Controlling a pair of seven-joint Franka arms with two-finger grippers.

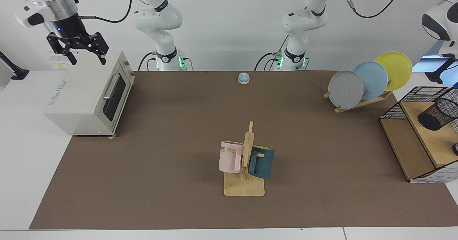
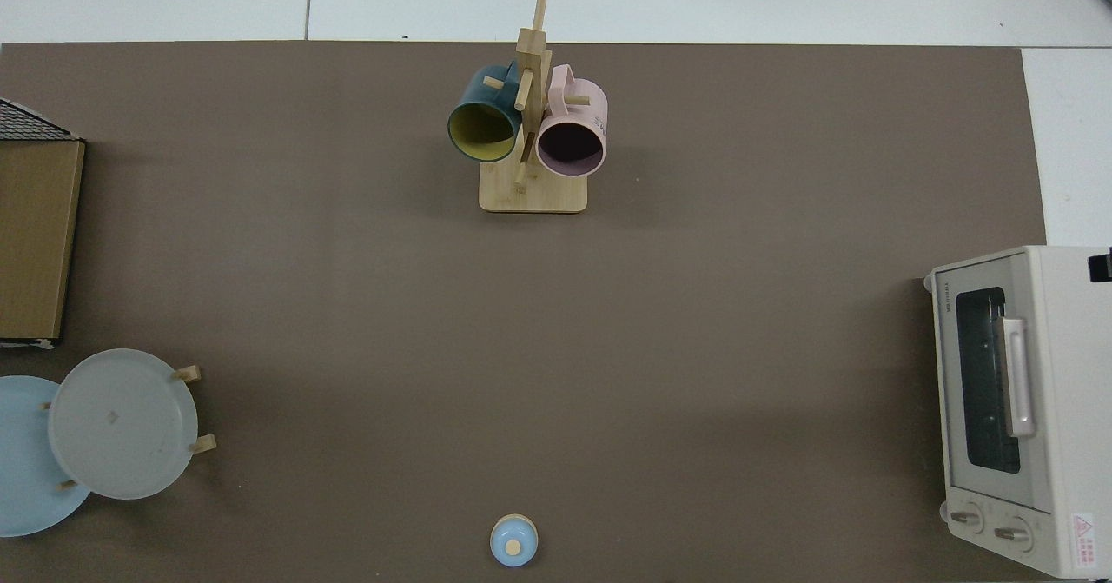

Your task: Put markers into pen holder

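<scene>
The small black wire-mesh cylindrical pen holder [image 1: 438, 113] sits tilted on the upper wooden shelf of the boxy black wire rack [image 1: 418, 140] at the facing view's right edge, its open mouth turned up and away from the table. No marker can be made out in either view.

Above the rack, only a white segment of the left arm [image 1: 441, 21] shows at the frame edge; its gripper is out of sight.

Beside the rack, a wooden stand [image 1: 361, 102] holds 3 plates on edge: grey [image 1: 345, 89], light blue [image 1: 371, 79] and yellow [image 1: 394, 69]. Mid-table, a wooden mug tree [image 1: 246, 168] carries a pink mug [image 1: 230, 156] and a dark teal mug [image 1: 262, 161]. A small blue bell [image 1: 243, 78] rests near the far edge of the brown table mat [image 1: 171, 143].

Well apart from all that, the right gripper [image 1: 78, 50] hangs in the air above the top of the cream toaster oven [image 1: 87, 95], its 2 black fingers spread wide and holding nothing. In the top view only a dark scrap of it shows at the frame edge over the oven.
</scene>
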